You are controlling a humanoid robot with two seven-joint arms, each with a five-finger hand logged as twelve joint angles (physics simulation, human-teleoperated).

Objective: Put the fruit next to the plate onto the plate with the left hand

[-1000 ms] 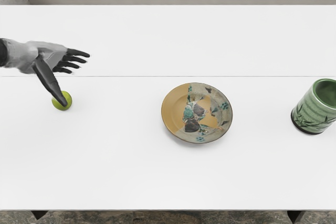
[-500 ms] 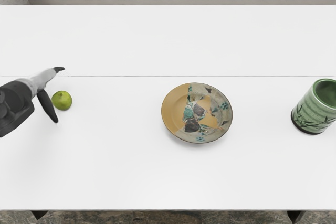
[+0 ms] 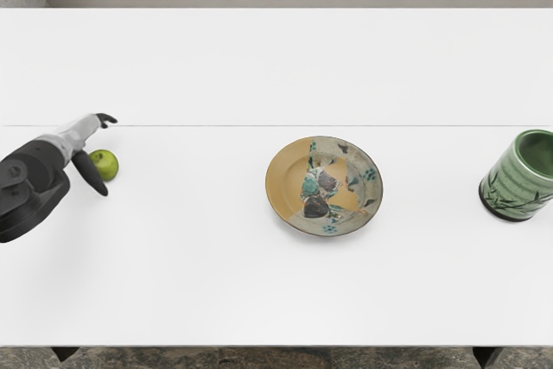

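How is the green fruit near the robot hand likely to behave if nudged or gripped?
The fruit looks round and sits on the flat table, so a nudge would probably roll it. Its smooth skin may slip from the thin fingers of the left robot hand. It looks small beside the plate, so probably light.

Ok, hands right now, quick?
Left hand: open, fingers spread beside the green fruit, not gripping it.
Right hand: not in view.
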